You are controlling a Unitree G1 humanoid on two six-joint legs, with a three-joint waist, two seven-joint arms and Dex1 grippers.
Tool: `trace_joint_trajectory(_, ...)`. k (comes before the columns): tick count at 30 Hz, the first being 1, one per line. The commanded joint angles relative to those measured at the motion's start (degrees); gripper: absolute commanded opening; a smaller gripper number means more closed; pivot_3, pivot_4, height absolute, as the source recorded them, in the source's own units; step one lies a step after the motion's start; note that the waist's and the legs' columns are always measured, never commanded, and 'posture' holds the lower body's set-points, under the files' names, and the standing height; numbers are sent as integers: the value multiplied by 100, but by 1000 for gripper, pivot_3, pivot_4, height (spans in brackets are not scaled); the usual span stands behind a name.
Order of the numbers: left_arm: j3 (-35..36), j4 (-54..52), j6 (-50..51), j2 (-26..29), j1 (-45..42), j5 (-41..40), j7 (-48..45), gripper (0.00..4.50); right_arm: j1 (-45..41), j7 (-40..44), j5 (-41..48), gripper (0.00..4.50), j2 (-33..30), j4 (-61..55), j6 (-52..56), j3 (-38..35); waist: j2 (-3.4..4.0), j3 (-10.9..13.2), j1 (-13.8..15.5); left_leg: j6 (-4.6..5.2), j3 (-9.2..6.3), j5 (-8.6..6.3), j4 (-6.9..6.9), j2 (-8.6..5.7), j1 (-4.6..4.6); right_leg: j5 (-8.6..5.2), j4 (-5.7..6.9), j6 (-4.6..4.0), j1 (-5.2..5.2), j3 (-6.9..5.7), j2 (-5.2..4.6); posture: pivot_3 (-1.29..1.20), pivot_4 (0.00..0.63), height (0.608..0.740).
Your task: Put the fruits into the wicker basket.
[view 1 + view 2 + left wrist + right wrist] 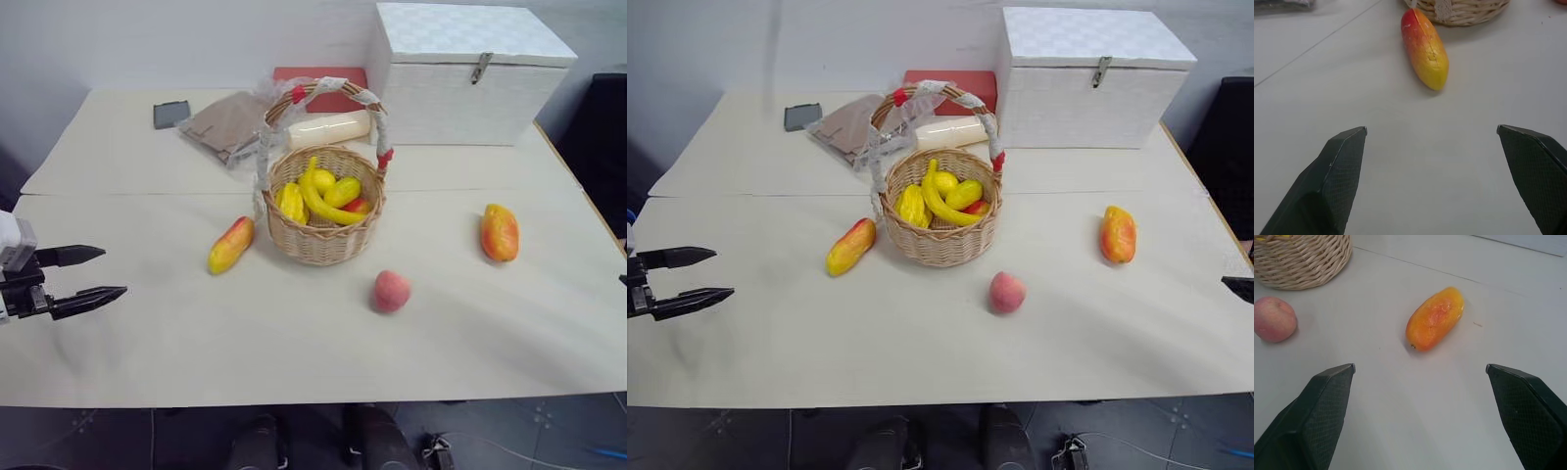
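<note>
Outside the wicker basket [323,240]: two mangoes [230,245] [500,232], one peach [392,291].

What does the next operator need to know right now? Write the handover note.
Left gripper: open, empty, at the table's left edge.
Right gripper: open, empty.
Basket: mid-table, already holds a banana and other yellow pieces.
Left mango: on the table, close beside the basket.
Right mango: on the table, far right.
Peach: on the table in front of the basket.
Done: none of the three moved in.
Left: all three.
</note>
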Motion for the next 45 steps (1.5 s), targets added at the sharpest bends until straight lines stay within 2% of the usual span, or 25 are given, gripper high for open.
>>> trace_joint_trajectory(1, 57, -144, -19, 3, -6, -110, -39, 4500, 33, 68, -1, 4429, 9, -27, -14, -73, 0, 0, -2, 1, 2, 1, 0, 0, 0, 0, 1, 0, -1, 2, 0, 0, 150, 740)
trace_joint_trajectory(12, -199, -10, -207, -123, -229, 175, 521, 4500, 9, -134, -116, 4429, 173, -67, -200, -111, 0, 0, -7, 3, 16, 2, 0, -1, 6, 1, 6, 2, -5, 16, 1, 0, 150, 740)
trace_joint_trajectory(18, -393, -376, 136, -246, -283, 179, 933, 4500, -29, -240, -201, 4429, 188, -143, -369, -86, 0, 0, -3, 7, 20, 5, 2, -2, 7, 2, 11, 4, -5, 19, 2, 0, 150, 740)
trace_joint_trajectory(24, -333, -939, 774, -240, -399, -50, 1215, 4500, -12, -411, 113, 4429, 305, -921, 49, -250, 0, 0, -1, 6, 22, 6, 5, -2, 8, 3, 15, 5, -5, 23, 3, 0, 150, 740)
trace_joint_trajectory(29, -716, -1574, 1931, -501, -1014, -226, 2199, 4500, 170, -465, 723, 4429, 488, -2260, 851, -377, 0, 0, 17, 8, 19, 11, 8, -3, 9, 4, 22, 7, -1, 24, 8, 0, 150, 740)
trace_joint_trajectory(33, -1749, -2246, 2895, -1076, -1650, 55, 3315, 4500, 54, -1008, 1737, 4429, 772, -4272, 1496, -138, -1, 0, 58, 15, 16, 15, 12, -15, 10, 6, 30, 13, 2, 25, 15, 0, 150, 740)
trace_joint_trajectory(36, -2145, -2144, 3177, -1452, -2074, 76, 3560, 4500, -237, -1580, 2433, 4429, 869, -5239, 1800, 142, -18, 8, 113, 16, 13, 23, 20, -21, 9, 11, 40, 21, 1, 31, 22, 0, 150, 740)
trace_joint_trajectory(40, -3255, -1427, 2632, -1624, -2648, 913, 3677, 4500, -913, -2444, 3155, 4429, 987, -5912, 1829, 718, -50, 8, 154, 13, 13, 22, 23, -19, 9, 11, 36, 20, 1, 30, 27, 0, 150, 740)
trace_joint_trajectory(45, -4172, -191, 1827, -2028, -3328, 1706, 3533, 4500, -1251, -2900, 3472, 4429, 988, -6049, 1801, 1068, -54, 7, 219, 24, 9, 22, 27, -27, 0, 11, 27, 20, 2, 23, 17, 0, 150, 740)
